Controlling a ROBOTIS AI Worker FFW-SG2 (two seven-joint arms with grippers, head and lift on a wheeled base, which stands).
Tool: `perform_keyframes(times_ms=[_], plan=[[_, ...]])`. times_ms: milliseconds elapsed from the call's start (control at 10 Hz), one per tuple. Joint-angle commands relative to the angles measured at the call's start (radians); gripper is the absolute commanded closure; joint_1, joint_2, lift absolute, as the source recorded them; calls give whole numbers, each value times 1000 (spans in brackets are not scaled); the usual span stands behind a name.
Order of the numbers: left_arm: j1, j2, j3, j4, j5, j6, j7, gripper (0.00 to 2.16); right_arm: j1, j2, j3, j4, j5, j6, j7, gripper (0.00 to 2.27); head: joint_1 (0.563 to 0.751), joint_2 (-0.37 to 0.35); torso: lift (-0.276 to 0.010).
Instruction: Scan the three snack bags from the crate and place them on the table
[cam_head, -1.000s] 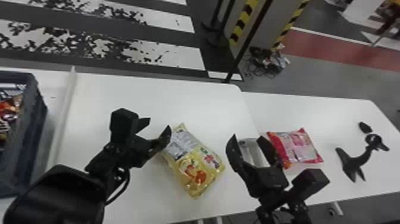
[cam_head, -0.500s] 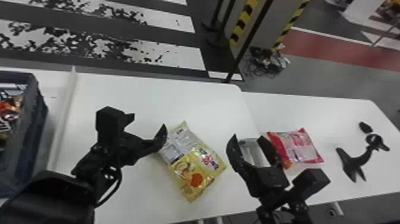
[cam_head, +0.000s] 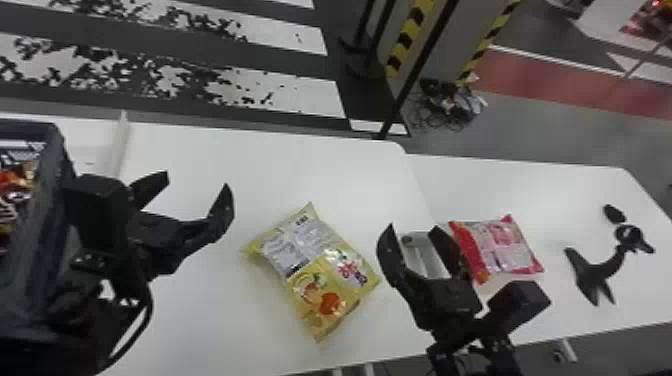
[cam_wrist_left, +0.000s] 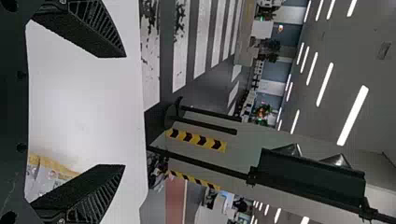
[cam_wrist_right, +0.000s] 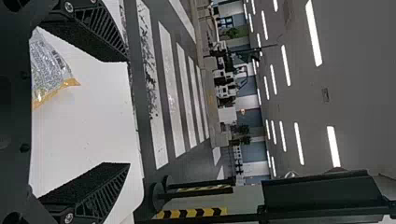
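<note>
Holds the left claw (cam_head: 196, 179) spread between crate (cam_head: 54, 145) and yellow bag (cam_head: 325, 280); holds the right claw (cam_head: 413, 226) spread between yellow bag and red bag (cam_head: 500, 250).

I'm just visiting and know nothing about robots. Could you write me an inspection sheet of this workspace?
Surface: white tabletop, a second adjoining at right.
Job's things: yellow-and-silver plastic snack bag on the first; red-and-pink plastic snack bag on the second; dark-blue plastic crate of packets at left.
Clutter: black curved object, far right.
Grippers: left and right both open, holding nothing.
Cables: tangle on floor beyond.
Surroundings: pillar with yellow-and-black striped edges.
</note>
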Motion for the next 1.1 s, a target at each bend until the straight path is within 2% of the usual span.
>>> perform_keyframes(times_ms=[0,200,300,500,800,1000], plan=[[63,3,59,-52,6,-43,4,29,-4,1,5,4,0,1,0,87,695,-347,-62],[138,3,125,-103,18,-58,19,29,-8,2,12,12,2,1,2,87,695,-285,-62],[185,3,152,-132,26,-104,22,29,-10,2,19,18,0,1,3,87,695,-254,-62],[267,7,197,-195,77,-132,2,33,-11,2,25,27,0,1,6,87,695,-215,-62],[339,16,204,-248,78,-147,-15,33,-4,5,31,43,0,1,12,83,695,-184,-62],[365,16,204,-253,75,-196,-15,33,10,7,29,46,-3,1,66,83,695,-181,-62]])
